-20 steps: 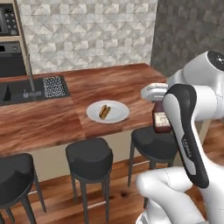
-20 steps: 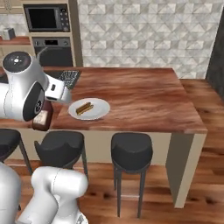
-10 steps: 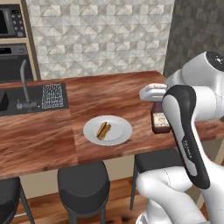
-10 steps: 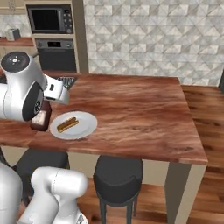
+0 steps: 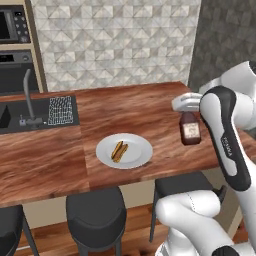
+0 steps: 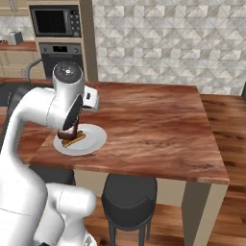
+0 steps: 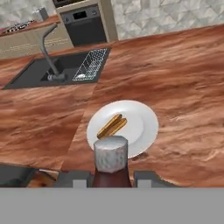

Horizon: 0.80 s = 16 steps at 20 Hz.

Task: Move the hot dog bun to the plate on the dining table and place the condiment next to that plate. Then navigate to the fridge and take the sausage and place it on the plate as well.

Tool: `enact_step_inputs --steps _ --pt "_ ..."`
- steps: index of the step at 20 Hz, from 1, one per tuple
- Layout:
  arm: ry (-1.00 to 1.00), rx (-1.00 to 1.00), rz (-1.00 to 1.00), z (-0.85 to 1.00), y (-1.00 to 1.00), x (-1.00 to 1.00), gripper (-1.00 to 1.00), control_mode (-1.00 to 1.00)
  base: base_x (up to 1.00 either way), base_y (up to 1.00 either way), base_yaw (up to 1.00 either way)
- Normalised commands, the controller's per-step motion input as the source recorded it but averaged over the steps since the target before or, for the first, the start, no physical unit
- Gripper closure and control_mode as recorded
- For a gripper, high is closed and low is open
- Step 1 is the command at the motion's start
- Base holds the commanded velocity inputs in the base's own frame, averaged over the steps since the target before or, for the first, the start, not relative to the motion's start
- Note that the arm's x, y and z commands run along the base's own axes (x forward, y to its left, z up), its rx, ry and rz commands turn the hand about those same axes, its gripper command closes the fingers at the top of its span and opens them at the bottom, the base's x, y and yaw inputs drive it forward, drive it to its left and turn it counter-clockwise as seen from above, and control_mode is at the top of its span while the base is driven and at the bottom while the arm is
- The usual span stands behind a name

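My gripper [image 7: 111, 177] is shut on the condiment [image 7: 111, 159], a dark maroon bottle with a pale label and a grey-looking cap. The condiment [image 5: 190, 129] hangs over the dining table [image 5: 150, 107], to the right of the plate [image 5: 141, 150]. On that white plate lies the hot dog bun [image 5: 119, 151], split in two orange-brown halves. From the right side, the condiment [image 6: 67, 133] is partly hidden behind my arm, just beside the plate [image 6: 95, 140] and the bun [image 6: 74, 140]. In the hand view, the plate [image 7: 142, 124] with the bun [image 7: 112, 126] lies just beyond the bottle.
A dark sink [image 5: 10, 117] with a tap [image 5: 27, 92] and a mesh rack [image 5: 61, 110] is set in the table's left part. Black stools [image 5: 95, 215] stand along the near edge. An oven and a microwave [image 6: 53, 21] line the back wall.
The whole scene has shifted, so the base has driven closer to the table. The plate with the bun now sits nearer. The gripper stays shut on the condiment.
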Motion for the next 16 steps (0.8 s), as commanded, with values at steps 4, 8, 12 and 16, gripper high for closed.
enact_step_inputs --steps 4,8,12,16 --pt "-0.28 0.09 0.27 -0.51 -0.59 0.66 1.0 -1.0 0.0 0.0 0.0" --pt "-0.33 0.02 0.23 -0.66 -0.17 0.66 1.0 -1.0 0.0 0.0 0.0" --pt "-0.2 0.01 0.21 -0.59 -0.26 0.84 1.0 -1.0 0.0 0.0 0.0" --pt "-0.08 0.01 0.21 -0.51 -0.14 0.8 1.0 -1.0 0.0 0.0 0.0"
